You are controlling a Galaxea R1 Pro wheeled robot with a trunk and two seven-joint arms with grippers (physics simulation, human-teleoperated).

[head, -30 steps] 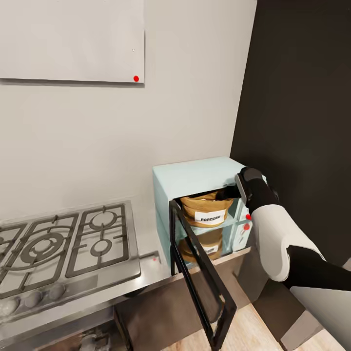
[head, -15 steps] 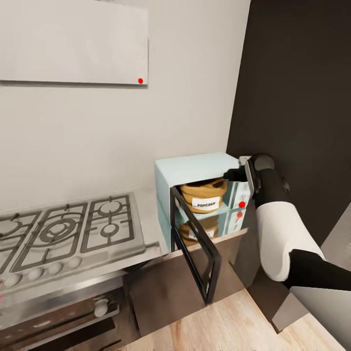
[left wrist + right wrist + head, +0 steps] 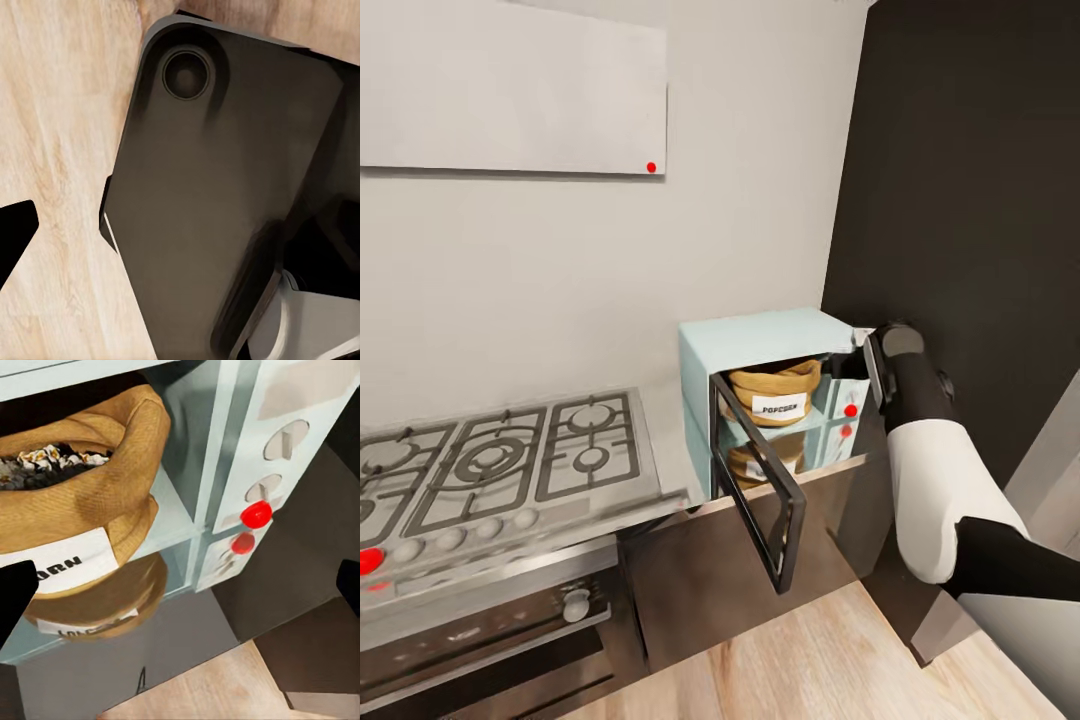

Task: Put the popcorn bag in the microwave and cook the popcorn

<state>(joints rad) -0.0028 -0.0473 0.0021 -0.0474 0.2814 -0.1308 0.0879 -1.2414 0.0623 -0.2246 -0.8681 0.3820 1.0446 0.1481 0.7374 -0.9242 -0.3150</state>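
Observation:
The pale mint-blue microwave (image 3: 760, 345) stands at the right end of the steel countertop (image 3: 665, 440), its dark-framed door (image 3: 760, 495) swung wide open toward me. Inside sits the tan popcorn bag (image 3: 775, 385) with its white label; the glossy countertop in front mirrors it. The right wrist view shows the bag (image 3: 97, 502) close up, with whitish popcorn (image 3: 45, 461) in its mouth. My right gripper (image 3: 847, 362) hovers open at the microwave's upper right front corner, apart from the bag, its fingertips spread wide (image 3: 184, 585). My left gripper (image 3: 180, 229) hangs open over the wooden floor.
A steel gas hob (image 3: 490, 460) lies left of the microwave, above a built-in oven (image 3: 480, 630). A dark tall panel (image 3: 960, 200) rises right beside the microwave. A red knob sits on the microwave's white side panel. Wooden floor (image 3: 810, 660) lies below.
The head view has pulled back and down, now showing the oven and floor. My right gripper has drawn out from the bag's rim to the microwave's right front. The bag stays inside.

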